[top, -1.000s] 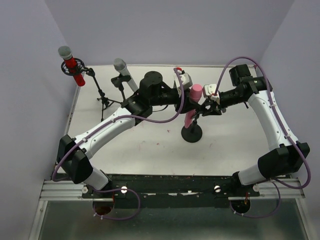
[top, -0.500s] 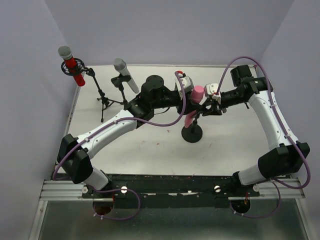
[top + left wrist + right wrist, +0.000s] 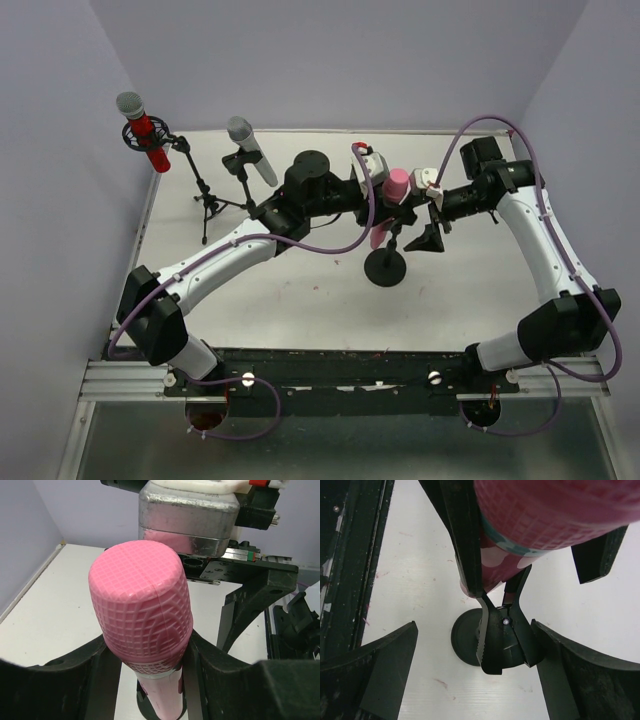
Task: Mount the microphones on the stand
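The pink microphone [image 3: 397,184] stands tilted over the small round-based stand [image 3: 384,268], and my left gripper [image 3: 386,203] is shut on it just under the head. In the left wrist view the pink microphone [image 3: 142,605] fills the middle, with a black finger [image 3: 235,680] pressed against each side. The stand's black clip [image 3: 502,635] closes round the lower body of the pink microphone [image 3: 545,510]. My right gripper [image 3: 477,672] is open, its fingers apart on either side of the clip's handles without touching them. The red microphone [image 3: 147,133] and the silver microphone [image 3: 250,150] sit in tripod stands at the back left.
The two tripod stands [image 3: 208,200] stand on the white table [image 3: 300,300] near the left wall. Purple walls close the table at the back and sides. The arms' cables loop over the middle.
My right gripper has opened, let go of the clip's handles and drawn back slightly to the right. The left gripper keeps its hold on the pink microphone.
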